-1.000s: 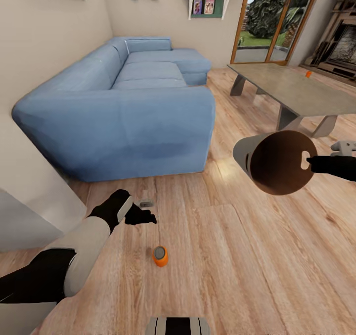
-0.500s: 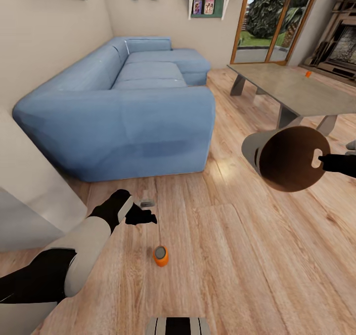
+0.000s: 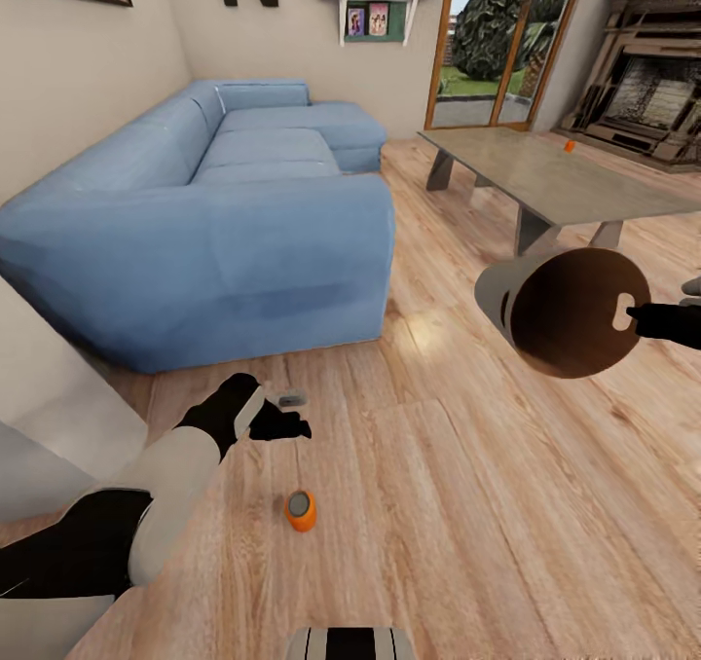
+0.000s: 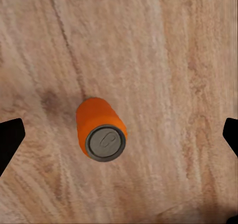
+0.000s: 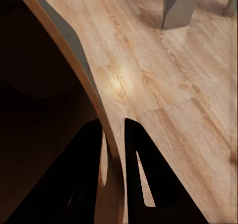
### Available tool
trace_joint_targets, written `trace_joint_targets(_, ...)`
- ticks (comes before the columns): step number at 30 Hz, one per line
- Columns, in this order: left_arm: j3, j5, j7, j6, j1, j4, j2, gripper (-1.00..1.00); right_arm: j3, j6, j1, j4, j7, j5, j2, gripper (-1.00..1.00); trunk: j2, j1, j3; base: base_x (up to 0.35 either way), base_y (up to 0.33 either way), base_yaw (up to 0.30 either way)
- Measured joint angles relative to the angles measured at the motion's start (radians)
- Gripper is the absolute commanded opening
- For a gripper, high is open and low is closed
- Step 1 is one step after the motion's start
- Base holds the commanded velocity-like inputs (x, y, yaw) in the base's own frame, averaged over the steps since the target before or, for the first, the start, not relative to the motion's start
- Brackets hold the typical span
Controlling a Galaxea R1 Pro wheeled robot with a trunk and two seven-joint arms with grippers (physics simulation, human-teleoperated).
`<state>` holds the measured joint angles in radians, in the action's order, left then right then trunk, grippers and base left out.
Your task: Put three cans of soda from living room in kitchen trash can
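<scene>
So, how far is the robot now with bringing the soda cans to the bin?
Nothing looks binned yet. The right gripper holds the bin by its rim, tipped on its side. The left gripper hovers open above an orange can on the floor. Another orange can waits on the low table.

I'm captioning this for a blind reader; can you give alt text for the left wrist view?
An orange soda can with a silver top stands on the light wood plank floor, seen from above. The left gripper's dark fingers sit wide apart at the picture's edges.

Left gripper (image 3: 292,417) hangs low with jaws spread wide; right gripper (image 3: 631,318), extended at right, is clamped tight.
</scene>
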<state>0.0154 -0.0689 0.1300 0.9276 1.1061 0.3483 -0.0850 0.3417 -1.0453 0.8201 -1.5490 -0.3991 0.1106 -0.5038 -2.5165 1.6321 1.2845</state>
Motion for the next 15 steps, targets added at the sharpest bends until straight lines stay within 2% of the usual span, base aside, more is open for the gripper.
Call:
trace_joint_targets(8, 0.0, 0.0, 0.0, -0.002, 0.0, 0.0, -0.001, 1.0, 0.0, 0.0, -0.001, 0.0, -0.001, 0.001, 0.002, -1.0, 0.0, 0.0, -0.007, 0.0, 0.0, -0.221)
trace_joint_targets(11, -0.002, -0.004, 0.004, 0.0, 0.0, 0.007, 0.007, 1.0, 0.0, 0.0, -0.002, 0.0, -0.001, -0.003, 0.002, -1.0, 0.0, 0.0, -0.01, 0.0, 0.0, -0.222)
trace_joint_targets(14, -0.004, -0.003, 0.043, 0.003, -0.001, 0.005, 0.016, 1.0, 0.0, 0.0, -0.003, 0.0, -0.002, -0.002, 0.002, -1.0, 0.0, 0.0, -0.013, 0.0, 0.0, -0.222)
trace_joint_targets(15, -0.004, 0.001, 0.081, 0.004, -0.001, 0.003, 0.034, 1.0, 0.0, 0.0, -0.002, 0.0, -0.002, -0.001, 0.002, -1.0, 0.0, 0.0, -0.014, 0.0, 0.0, -0.222)
